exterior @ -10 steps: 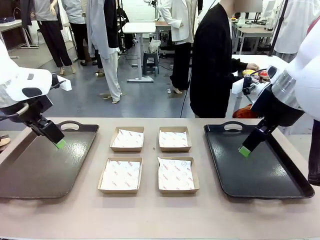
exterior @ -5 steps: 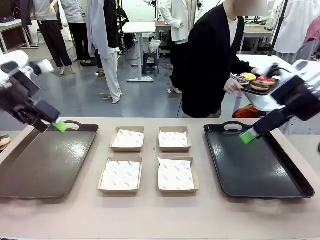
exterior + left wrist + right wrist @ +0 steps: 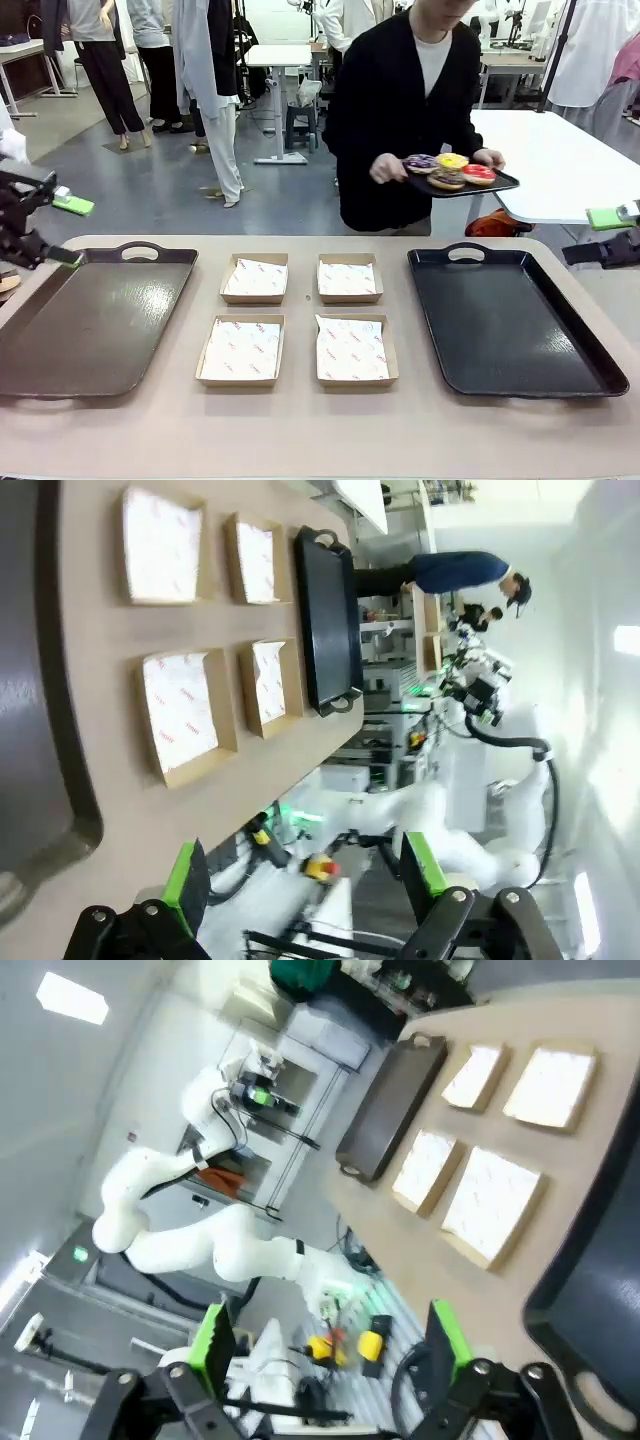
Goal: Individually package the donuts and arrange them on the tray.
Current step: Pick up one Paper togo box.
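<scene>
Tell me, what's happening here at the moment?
A person stands at the far side holding a small black tray with four donuts on it. On the table, four paper-lined boxes sit empty between the left large tray and the right large tray, both bare. The left tool and right tool hang open at the table's ends, holding nothing. No donut is packaged yet.
</scene>
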Motion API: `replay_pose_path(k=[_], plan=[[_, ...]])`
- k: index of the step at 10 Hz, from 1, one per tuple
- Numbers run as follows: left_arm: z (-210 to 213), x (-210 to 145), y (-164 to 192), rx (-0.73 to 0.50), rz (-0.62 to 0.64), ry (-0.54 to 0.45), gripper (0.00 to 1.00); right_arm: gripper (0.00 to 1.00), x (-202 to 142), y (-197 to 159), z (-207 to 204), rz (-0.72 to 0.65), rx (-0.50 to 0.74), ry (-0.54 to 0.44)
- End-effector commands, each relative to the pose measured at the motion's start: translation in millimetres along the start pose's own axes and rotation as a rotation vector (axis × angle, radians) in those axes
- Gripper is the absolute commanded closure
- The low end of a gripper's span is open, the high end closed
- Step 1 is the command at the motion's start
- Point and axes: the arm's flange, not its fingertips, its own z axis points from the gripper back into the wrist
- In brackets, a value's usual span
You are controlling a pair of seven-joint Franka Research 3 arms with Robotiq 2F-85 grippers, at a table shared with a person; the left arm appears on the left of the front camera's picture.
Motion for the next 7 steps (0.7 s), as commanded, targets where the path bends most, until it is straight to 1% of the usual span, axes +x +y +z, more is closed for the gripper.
replay_pose_path(k=[1, 2, 3, 5, 7], plan=[[20, 3, 28, -0.004, 0.070, -0.007, 0.00, 0.00, -2, -30, 21, -0.068, 0.012, 0.011], [36, -1, 44, -0.044, 0.095, -0.021, 0.00, 0.00, -6, -38, 29, -0.089, -0.009, 0.012], [52, -12, 56, -0.068, 0.117, -0.051, 0.00, 0.00, -19, -44, 43, -0.127, -0.013, 0.002], [74, -18, 82, -0.088, 0.140, -0.106, 0.00, 0.00, -30, -63, 70, -0.158, -0.007, -0.040], [97, -31, 97, -0.110, 0.158, -0.139, 0.00, 0.00, -45, -63, 89, -0.170, 0.000, -0.066]])
